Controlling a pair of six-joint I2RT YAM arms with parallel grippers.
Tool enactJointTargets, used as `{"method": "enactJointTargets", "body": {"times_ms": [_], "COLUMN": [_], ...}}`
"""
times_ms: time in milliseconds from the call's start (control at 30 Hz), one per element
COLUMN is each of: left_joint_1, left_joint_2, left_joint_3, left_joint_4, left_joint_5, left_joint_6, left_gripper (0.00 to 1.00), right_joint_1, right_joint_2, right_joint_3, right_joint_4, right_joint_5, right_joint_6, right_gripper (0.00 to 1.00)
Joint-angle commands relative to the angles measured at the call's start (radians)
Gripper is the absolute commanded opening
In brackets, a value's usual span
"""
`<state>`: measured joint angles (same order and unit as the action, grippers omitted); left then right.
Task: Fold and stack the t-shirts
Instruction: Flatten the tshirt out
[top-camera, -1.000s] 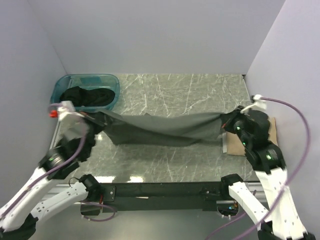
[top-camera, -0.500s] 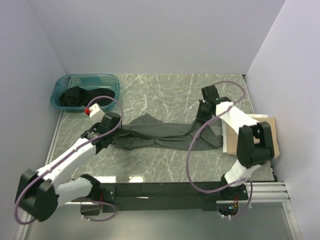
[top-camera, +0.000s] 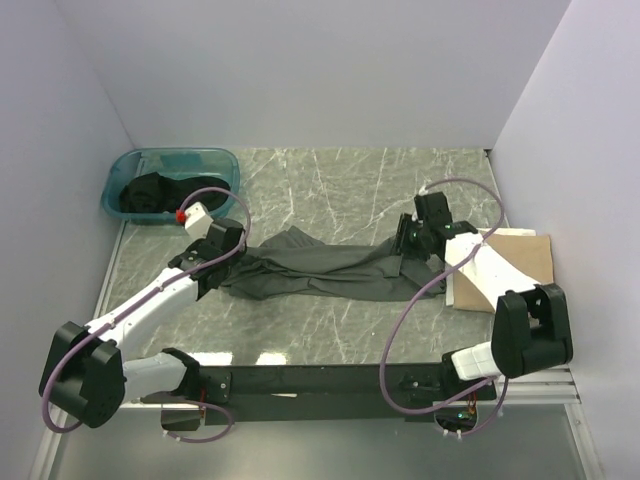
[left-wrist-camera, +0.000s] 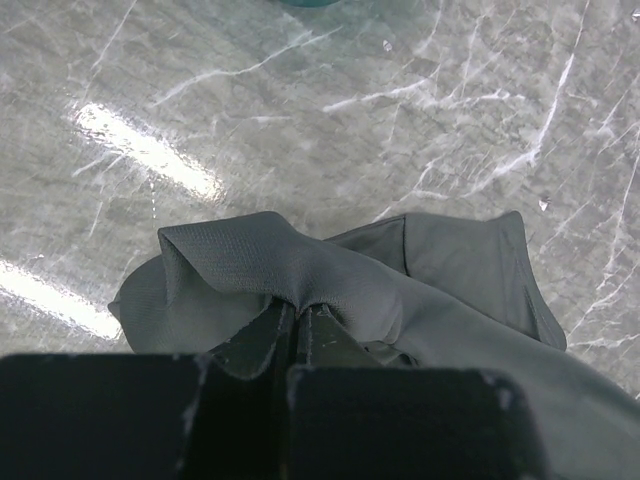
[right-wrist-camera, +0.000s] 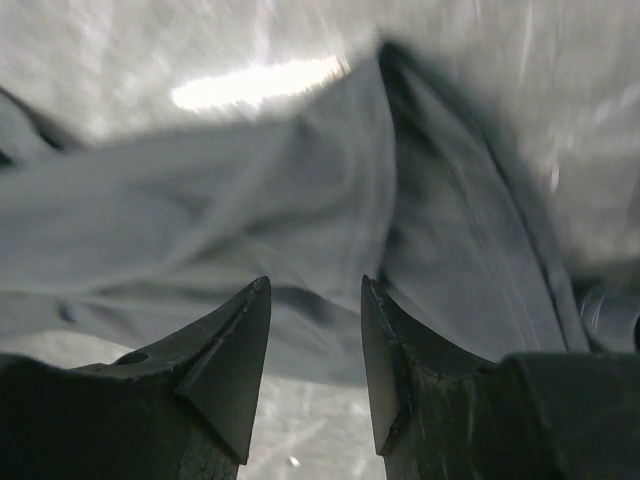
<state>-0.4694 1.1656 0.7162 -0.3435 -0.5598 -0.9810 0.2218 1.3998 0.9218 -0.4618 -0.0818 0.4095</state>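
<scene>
Top external view: a marble table carries a dark grey shirt, which lies in a rumpled band across the middle between the 2 arms, and a teal tub holding black shirts at the far left corner. Left wrist view: the left gripper is clenched on a raised fold at the shirt's left end. Right wrist view: the right gripper hangs just above the shirt's right end, jaws parted with nothing between them.
</scene>
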Motion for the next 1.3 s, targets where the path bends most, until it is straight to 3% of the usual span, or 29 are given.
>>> {"method": "enactJointTargets", "body": {"times_ms": [0, 400, 500, 533, 600, 733, 900, 1267], "left_joint_1": [0.015, 0.032, 0.035, 0.037, 0.037, 0.038, 0.038, 0.038], "left_joint_2": [-0.021, -0.034, -0.038, -0.043, -0.049, -0.070, -0.092, -0.263], "left_joint_3": [-0.012, -0.037, -0.031, -0.031, -0.029, -0.031, -0.023, 0.077], "left_joint_4": [0.035, 0.035, 0.023, 0.018, 0.015, 0.015, 0.000, -0.080], "left_joint_5": [0.024, 0.031, 0.024, 0.023, 0.021, 0.023, 0.024, 0.017], "left_joint_6": [0.019, 0.011, 0.011, 0.011, 0.012, 0.015, 0.019, 0.039], "left_gripper": [0.01, 0.01, 0.01, 0.01, 0.01, 0.01, 0.01, 0.01], "right_joint_1": [-0.002, -0.002, -0.002, -0.001, 0.002, 0.010, 0.011, 0.013], "right_joint_2": [-0.005, 0.136, 0.163, 0.156, 0.139, 0.072, -0.010, -0.379], "right_joint_3": [-0.067, -0.083, -0.071, -0.070, -0.070, -0.061, -0.070, 0.001], "right_joint_4": [0.044, 0.112, 0.123, 0.126, 0.123, 0.072, 0.019, -0.106], "right_joint_5": [-0.018, -0.041, -0.058, -0.064, -0.070, -0.027, 0.008, 0.045], "right_joint_6": [-0.003, 0.012, 0.023, 0.025, 0.025, 0.031, 0.054, 0.060], "right_gripper": [0.49, 0.43, 0.28, 0.15, 0.12, 0.12, 0.00, 0.00]}}
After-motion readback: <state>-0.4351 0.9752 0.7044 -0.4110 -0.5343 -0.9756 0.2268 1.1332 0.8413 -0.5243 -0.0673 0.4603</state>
